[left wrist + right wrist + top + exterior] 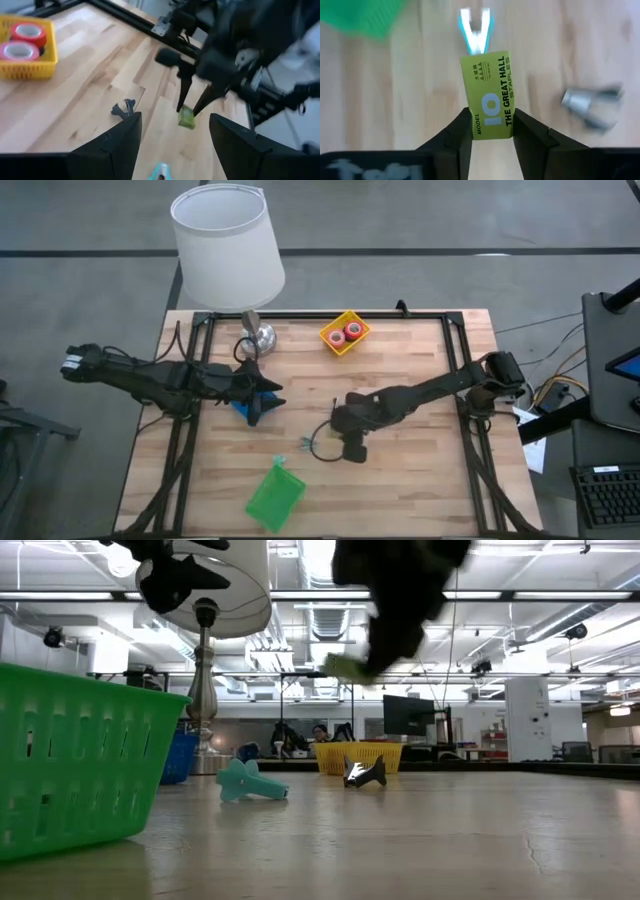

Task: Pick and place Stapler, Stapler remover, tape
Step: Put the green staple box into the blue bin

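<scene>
Right gripper (491,125) clamped on lime box (490,95), "THE GREAT HALL STAPLES", seemingly airborne.

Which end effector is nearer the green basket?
Right. The right end effector, gripping a staple box, hangs some way from the green basket; the left end effector hovers farther off, near the lamp.

Green basket (70,765) cut off at frame edge; stapler remover (592,102) blurred.
</scene>
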You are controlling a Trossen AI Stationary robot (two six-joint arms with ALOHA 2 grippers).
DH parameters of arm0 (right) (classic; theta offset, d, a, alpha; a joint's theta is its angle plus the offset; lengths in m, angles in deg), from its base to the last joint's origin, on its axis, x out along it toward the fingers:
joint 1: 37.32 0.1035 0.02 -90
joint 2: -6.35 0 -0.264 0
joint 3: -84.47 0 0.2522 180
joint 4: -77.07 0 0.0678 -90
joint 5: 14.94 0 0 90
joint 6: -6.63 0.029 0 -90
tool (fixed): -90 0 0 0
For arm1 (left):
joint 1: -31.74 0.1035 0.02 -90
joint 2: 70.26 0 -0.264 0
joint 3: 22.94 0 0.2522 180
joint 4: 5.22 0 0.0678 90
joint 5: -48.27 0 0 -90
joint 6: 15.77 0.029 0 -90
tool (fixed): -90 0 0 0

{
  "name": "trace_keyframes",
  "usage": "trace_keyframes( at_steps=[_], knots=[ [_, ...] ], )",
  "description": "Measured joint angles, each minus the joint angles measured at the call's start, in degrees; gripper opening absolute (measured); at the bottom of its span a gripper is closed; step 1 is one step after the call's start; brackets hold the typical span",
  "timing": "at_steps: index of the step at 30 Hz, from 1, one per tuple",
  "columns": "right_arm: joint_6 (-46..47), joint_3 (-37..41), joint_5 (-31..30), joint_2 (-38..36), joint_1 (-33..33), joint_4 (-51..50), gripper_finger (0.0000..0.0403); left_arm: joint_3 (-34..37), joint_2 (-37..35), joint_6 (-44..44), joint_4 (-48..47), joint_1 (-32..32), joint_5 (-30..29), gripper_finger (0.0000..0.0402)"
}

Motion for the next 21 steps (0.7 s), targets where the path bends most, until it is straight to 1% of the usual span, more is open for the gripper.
trace_keyframes(
  at_steps=[4,12,18,21],
  knots=[
    [-1.05,-7.14,0.0,0.0,-2.56,-1.23,0.0112,0.0,0.0,5.94,0.64,0.0,0.05,0.0236],
    [-3.75,-18.77,-0.06,0.0,-6.9,-1.44,0.0113,0.0,0.0,8.68,5.66,-0.05,0.61,0.0236],
    [-5.05,-23.86,-0.06,0.04,-8.4,-1.52,0.0116,0.0,0.0,11.63,10.13,-0.06,0.55,0.0236],
    [-5.22,-24.97,-0.04,0.07,-8.85,-1.38,0.0116,0.0,0.01,12.84,11.27,-0.09,-0.9,0.0236]
  ],
)
